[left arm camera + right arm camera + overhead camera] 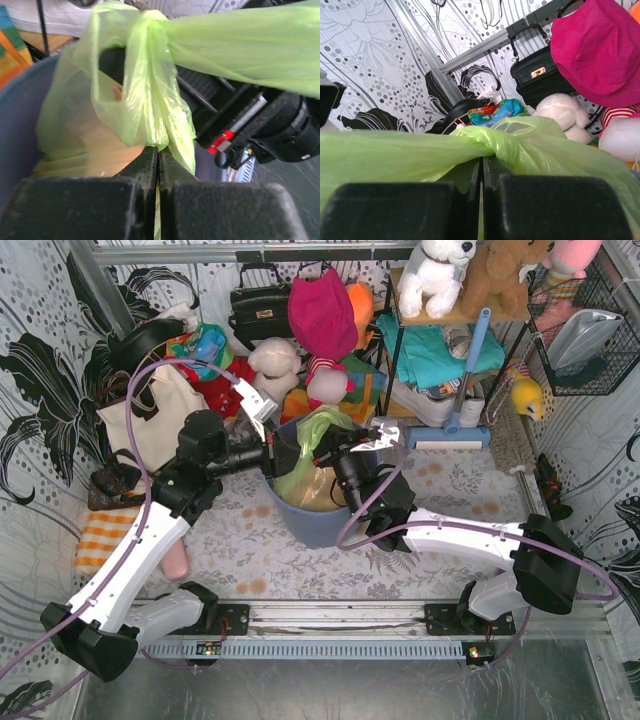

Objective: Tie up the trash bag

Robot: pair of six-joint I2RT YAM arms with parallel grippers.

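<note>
Surrounding floral tabletop [455,485], black-and-white patterned walls [40,330]

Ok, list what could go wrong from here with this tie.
1. The trash bag is thin film, drawn into a tight strand between the left gripper and the right gripper. Pulling harder might tear it.
2. The left gripper pinches only a narrow flap below the twist, so the flap could slip out.
3. The trash bag sits in the bin, so an uneven pull may tip or drag the bin.
</note>
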